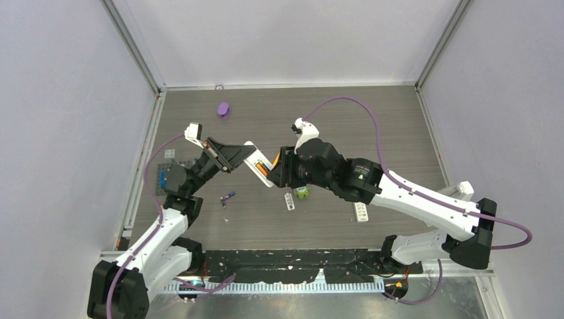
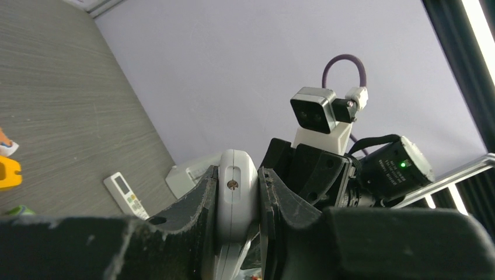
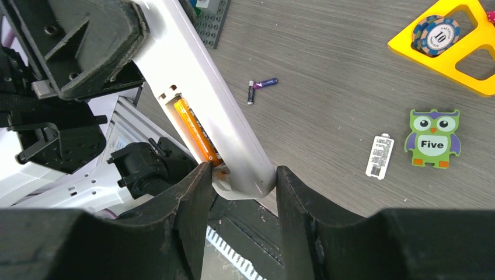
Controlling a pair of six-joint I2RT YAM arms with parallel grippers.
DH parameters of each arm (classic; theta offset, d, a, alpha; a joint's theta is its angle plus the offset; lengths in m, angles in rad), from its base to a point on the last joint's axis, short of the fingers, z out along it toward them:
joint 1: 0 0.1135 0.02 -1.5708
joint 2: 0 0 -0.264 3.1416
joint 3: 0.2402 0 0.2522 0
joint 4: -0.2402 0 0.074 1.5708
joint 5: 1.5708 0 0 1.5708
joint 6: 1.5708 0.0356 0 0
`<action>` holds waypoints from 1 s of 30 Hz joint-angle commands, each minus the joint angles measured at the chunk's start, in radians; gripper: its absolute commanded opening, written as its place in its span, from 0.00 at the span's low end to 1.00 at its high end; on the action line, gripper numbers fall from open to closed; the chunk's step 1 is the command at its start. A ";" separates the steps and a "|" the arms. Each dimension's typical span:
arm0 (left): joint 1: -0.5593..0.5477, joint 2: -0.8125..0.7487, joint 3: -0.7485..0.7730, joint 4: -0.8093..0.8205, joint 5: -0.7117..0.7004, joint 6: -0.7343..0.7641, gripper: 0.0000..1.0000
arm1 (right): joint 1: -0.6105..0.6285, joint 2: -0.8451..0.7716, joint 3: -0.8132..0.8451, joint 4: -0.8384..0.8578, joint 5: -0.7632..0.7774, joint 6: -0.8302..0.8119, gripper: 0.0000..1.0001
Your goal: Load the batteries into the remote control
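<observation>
While the left gripper (image 2: 238, 198) pinches the white remote control (image 3: 198, 76) by its front and back faces and holds it tilted in the air above the table (image 3: 350, 87), the right gripper (image 3: 243, 173) sits at the remote's other end with one finger on each side of it. Those fingers lie so close to the casing that I cannot tell whether they press it or only flank it. The remote's back faces the right wrist camera with its compartment uncovered, and the orange battery (image 3: 195, 131) lies lengthwise in the slot, its lower end near the right gripper's fingers. On the wood-grain table beyond, the purple battery (image 3: 267, 82) and the dark battery (image 3: 251, 92) lie end to end at an angle, touching or nearly so. Well to their right a small white printed piece (image 3: 380, 156) lies just beside a green owl block (image 3: 433, 139) marked "Five". Farther back is a yellow tray (image 3: 467, 76) holding a poker chip (image 3: 435, 32). From the left wrist, a second remote (image 2: 125, 195) lies flat on the table.
</observation>
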State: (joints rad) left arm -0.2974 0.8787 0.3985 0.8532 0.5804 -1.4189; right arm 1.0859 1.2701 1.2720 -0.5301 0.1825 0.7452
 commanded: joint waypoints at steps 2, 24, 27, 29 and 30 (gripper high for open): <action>-0.060 -0.105 0.094 -0.213 0.061 0.166 0.00 | -0.016 0.009 -0.027 0.058 0.051 -0.021 0.59; -0.111 -0.028 -0.069 -0.495 -0.232 0.391 0.00 | -0.049 -0.072 -0.248 0.067 0.090 -0.224 0.79; -0.138 0.041 -0.119 -0.423 -0.280 0.407 0.00 | -0.057 0.037 -0.260 0.046 0.088 -0.215 0.67; -0.156 0.074 -0.168 -0.344 -0.320 0.391 0.00 | -0.062 0.106 -0.260 0.047 0.074 -0.218 0.62; -0.164 0.085 -0.192 -0.312 -0.346 0.385 0.00 | -0.064 0.154 -0.259 0.054 0.060 -0.220 0.61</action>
State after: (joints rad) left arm -0.4351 0.9268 0.2653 0.3519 0.3382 -1.0519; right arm 1.0313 1.3125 1.0203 -0.4557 0.2379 0.5217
